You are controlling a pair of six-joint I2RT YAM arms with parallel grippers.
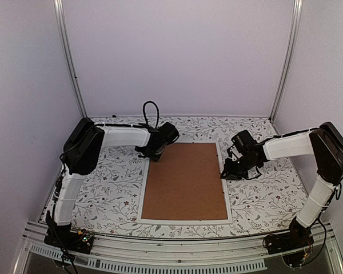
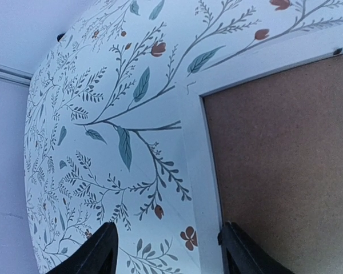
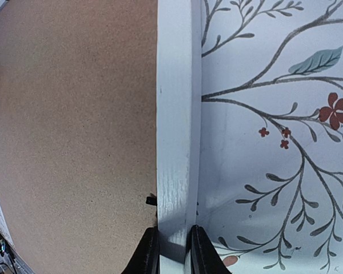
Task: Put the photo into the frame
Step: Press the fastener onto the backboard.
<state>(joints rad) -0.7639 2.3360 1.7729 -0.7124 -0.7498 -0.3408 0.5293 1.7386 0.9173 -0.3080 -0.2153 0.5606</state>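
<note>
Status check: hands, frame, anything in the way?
Left hand open, straddling the frame near its far-left corner. Right hand shut on right rim. Brown backing board fills frame; photo not visible.

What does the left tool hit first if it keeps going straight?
Probably the frame's white rim near its corner; the open left tool straddles it, table cover one side, backing board the other. Depth unclear.

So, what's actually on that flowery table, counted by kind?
White frame: 1
Brown backing board: 1
Robot arms: 2
Total: 4
</note>
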